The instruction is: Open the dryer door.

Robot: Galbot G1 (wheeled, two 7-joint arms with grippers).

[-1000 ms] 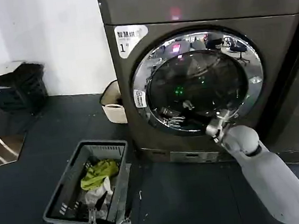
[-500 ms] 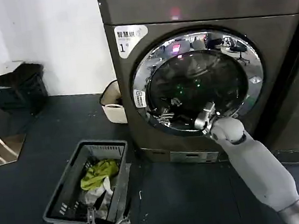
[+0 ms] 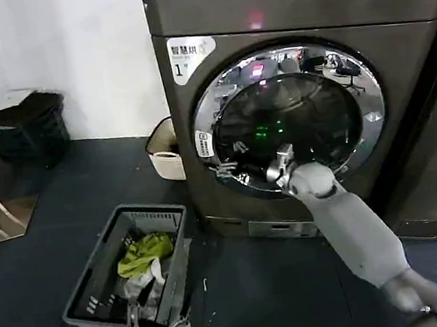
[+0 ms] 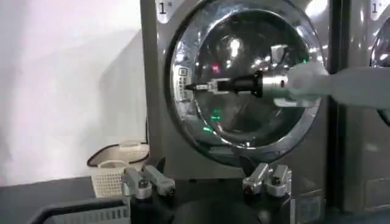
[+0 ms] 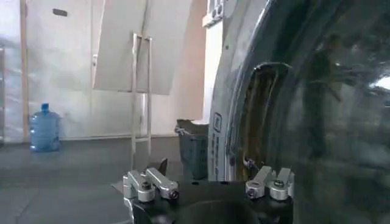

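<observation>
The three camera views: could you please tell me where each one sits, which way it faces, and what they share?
Head view: high on the robot, facing forward and down at the dryer door; the right arm reaches to it, right gripper over the glass, and the left gripper hangs low by the laundry basket.
Left wrist view: low, facing the dryer door; left gripper in the foreground, right gripper crossing the glass.
Right wrist view: close beside the dryer door, looking along it; right gripper.
Shared: the door.
</observation>
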